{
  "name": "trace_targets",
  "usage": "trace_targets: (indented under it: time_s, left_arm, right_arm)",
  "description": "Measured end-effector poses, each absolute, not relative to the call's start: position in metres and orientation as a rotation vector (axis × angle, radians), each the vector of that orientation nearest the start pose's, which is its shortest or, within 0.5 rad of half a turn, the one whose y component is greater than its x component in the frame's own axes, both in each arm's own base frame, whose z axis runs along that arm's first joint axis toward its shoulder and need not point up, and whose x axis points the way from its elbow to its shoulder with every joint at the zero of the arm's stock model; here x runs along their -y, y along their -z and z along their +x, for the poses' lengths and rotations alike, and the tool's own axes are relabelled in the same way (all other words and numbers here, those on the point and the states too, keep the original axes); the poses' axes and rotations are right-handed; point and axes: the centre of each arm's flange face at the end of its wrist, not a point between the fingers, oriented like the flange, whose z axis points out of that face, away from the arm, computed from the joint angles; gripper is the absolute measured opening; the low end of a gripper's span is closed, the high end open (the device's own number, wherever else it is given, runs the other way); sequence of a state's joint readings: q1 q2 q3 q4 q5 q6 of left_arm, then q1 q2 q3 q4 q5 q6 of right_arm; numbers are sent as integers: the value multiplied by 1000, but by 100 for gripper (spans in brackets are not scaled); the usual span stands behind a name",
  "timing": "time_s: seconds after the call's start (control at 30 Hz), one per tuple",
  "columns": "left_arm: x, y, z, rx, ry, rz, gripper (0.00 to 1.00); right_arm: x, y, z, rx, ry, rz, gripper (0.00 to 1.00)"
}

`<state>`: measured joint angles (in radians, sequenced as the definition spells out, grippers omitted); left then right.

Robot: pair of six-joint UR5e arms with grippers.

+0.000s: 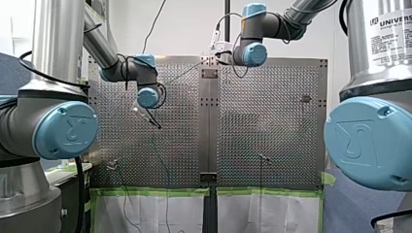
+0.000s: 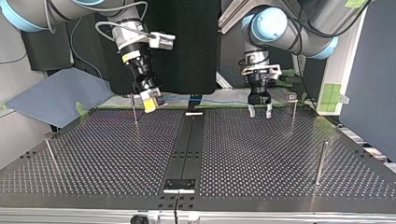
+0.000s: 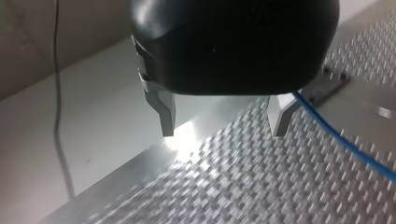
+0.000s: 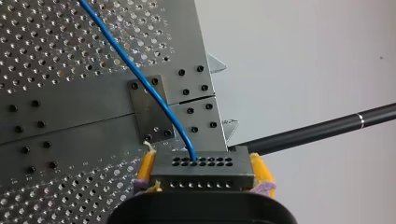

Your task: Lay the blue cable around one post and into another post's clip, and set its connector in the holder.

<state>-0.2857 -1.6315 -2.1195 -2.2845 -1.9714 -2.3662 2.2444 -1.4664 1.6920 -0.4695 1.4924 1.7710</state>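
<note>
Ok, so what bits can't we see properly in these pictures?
Right wrist view: the blue cable leaves the connector in my right gripper, then the picture's edge cuts it off.
Left wrist view: the black body of my left gripper hides where the cable goes.
Front view: the posts are too small to show any clip.

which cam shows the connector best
Right wrist view: the connector sits large between the yellow fingers, blue cable entering it. Top view: too small to tell; front and left wrist views do not show it.
</note>
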Motion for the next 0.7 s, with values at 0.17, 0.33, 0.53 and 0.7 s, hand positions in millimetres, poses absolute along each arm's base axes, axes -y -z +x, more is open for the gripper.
trace_targets:
  time_s: [0.17, 0.33, 0.53, 0.7]
  left_arm:
    - [189, -291, 405, -1203, 508, -710, 98]
    - [159, -306, 400, -1182, 379, -747, 98]
    - [147, -330, 394, -1165, 329, -750, 98]
    - [146, -357, 388, -1145, 329, -735, 98]
  right_arm:
    - [353, -417, 441, -1160, 2813, -2038, 0]
    - [368, -400, 438, -1209, 2784, -2070, 0]
    - [381, -373, 441, -1246, 2730, -2114, 0]
    - [385, -369, 442, -1249, 2730, -2116, 0]
